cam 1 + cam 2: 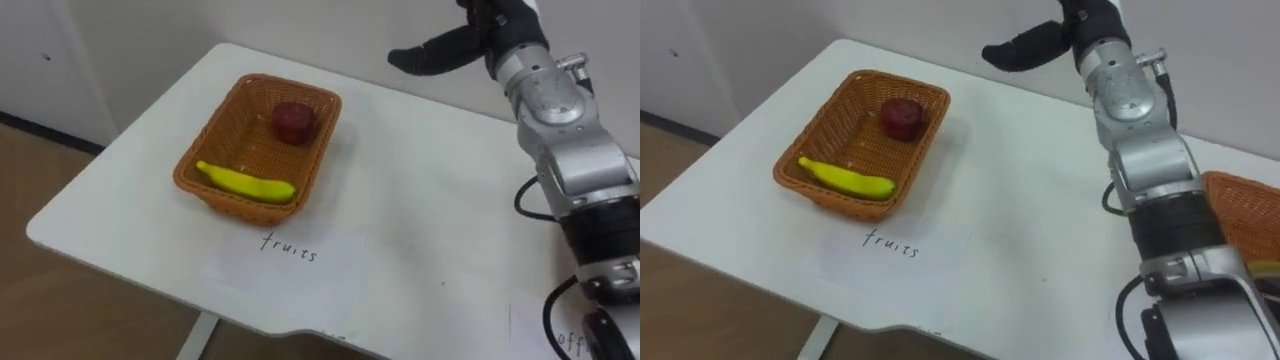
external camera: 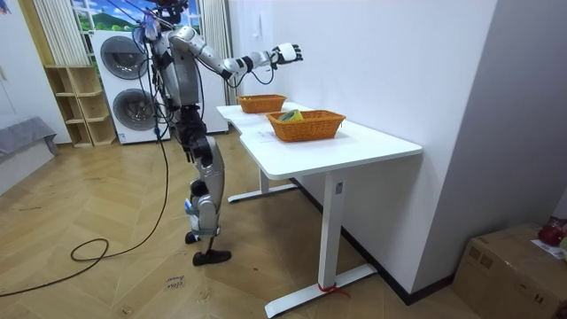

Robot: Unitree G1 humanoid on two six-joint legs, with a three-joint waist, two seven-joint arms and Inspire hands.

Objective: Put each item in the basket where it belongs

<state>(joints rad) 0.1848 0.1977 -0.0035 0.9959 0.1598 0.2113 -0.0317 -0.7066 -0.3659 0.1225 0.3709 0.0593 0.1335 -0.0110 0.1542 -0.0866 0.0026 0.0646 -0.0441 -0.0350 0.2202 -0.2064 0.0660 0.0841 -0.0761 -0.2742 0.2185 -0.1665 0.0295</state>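
1. At the left of the eye views, the fruit basket (image 1: 240, 130) is sitting on the desk (image 1: 420, 220). It is already holding the banana (image 1: 247, 183) along its near side and a dark red fruit (image 1: 295, 122) at its far end. A paper label (image 1: 290, 247) is lying just in front of it.
2. Further right, the right hand (image 1: 470, 40) is hovering high over the back of the desk, well apart from that basket. Its fingers are stretching out loosely toward the robot's left and are holding nothing.
3. At the right edge, a second basket (image 1: 1245, 215) is showing part of its rim; I cannot tell what it is holding.
4. Sorting is looking close to finished. Nothing loose is lying on the visible desk, so the step in hand is reading as an empty-handed pause or a wrap-up.
5. The next move is calling for a check of the hidden parts of the desk. Any leftover is going to need a lowered hand, a firm grasp and a carry to the matching basket. Otherwise the arm is only needing to clear both rims as it drops.
6. The desk is looking white, smooth and level, and it is standing against a white wall. The robot is standing at its long edge on a wood floor (image 2: 115, 230), with washing machines (image 2: 124, 58) and an open shelf (image 2: 75, 106) behind it. A cardboard box (image 2: 514, 261) is sitting at the room view's right.
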